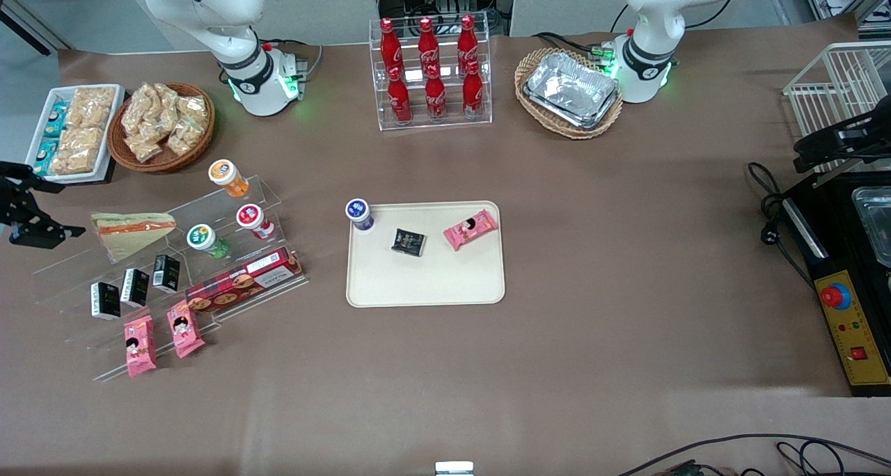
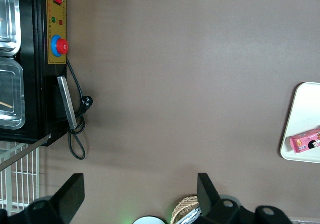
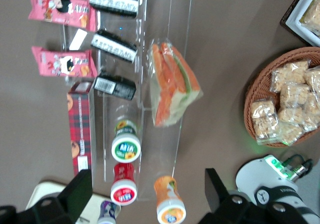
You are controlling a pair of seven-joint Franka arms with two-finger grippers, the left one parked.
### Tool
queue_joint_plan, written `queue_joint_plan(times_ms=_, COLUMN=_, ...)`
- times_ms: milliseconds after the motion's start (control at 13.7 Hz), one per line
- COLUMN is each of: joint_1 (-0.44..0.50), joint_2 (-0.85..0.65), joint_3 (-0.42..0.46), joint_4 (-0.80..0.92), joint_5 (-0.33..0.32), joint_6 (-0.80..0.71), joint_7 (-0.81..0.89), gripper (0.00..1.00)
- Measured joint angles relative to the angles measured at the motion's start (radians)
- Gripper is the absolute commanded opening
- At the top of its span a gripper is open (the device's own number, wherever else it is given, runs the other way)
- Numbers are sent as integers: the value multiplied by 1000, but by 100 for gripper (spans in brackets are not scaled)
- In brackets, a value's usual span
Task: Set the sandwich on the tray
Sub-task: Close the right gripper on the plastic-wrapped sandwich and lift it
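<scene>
I see my right arm's black gripper (image 1: pixel 28 211) at the working arm's end of the table, its two fingers (image 3: pixel 75 194) spread wide and holding nothing. Just beside it, the clear-wrapped triangular sandwich (image 1: pixel 131 231) lies on the stepped clear acrylic rack (image 1: pixel 230 253). The cream-beige rectangular plastic tray (image 1: pixel 425 281) sits well apart, mid-table.

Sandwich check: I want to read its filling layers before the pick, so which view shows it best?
The right wrist view: the sandwich faces it cut side on, orange and green layers plain. The front view shows it on the clear stepped rack, near the gripper, mostly pale bread. The left wrist view misses it.
</scene>
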Motion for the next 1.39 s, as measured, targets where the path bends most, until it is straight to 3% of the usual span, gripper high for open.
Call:
queue_joint_plan(times_ms=438, joint_1=-70, joint_2=-15, joint_3=-17, joint_4=-204, joint_5=-2, joint_6=235, joint_7=-8, gripper=100)
queue_joint_plan(times_ms=1168, joint_1=-63, joint_2=-18, joint_3=-8, joint_4=-414, joint_5=-2, joint_6=451, joint_7=-12, gripper=100)
queue_joint_plan(times_ms=1314, joint_1=-62, joint_2=-18, joint_3=-7, joint_4=-428, joint_5=-2, joint_6=469, joint_7=-13, gripper=94)
queue_joint_plan(times_ms=1387, joint_1=-61, joint_2=-18, joint_3=-7, joint_4=-432, joint_5=-1, joint_6=472, joint_7=-14, gripper=80)
